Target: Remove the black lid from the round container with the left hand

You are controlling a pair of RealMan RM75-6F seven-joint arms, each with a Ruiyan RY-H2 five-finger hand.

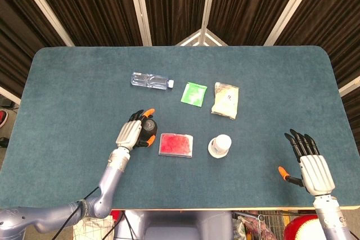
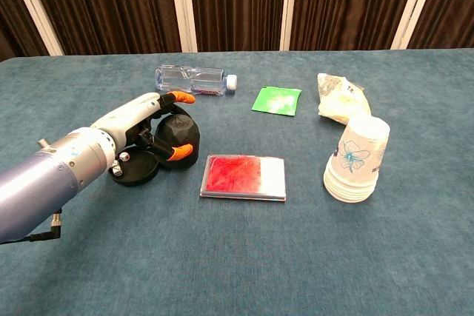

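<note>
The left hand (image 2: 152,127) curls its orange-tipped fingers (image 2: 176,154) around the faceted black lid (image 2: 180,136), left of centre in the chest view. The lid appears tilted off, its axis leaning; the flat black round container (image 2: 135,170) lies beside it. Lifting clear seems left. The right hand (image 1: 310,164) lies spread, holding nothing.

teal felt table (image 1: 270,82), dark brown curtains (image 2: 237,5), white uprights (image 2: 180,5)

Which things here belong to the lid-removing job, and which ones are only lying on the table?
Job: left hand; round container; black lid.

Lying about: water bottle; green packet; yellowish bag; red packet; paper cups.
</note>
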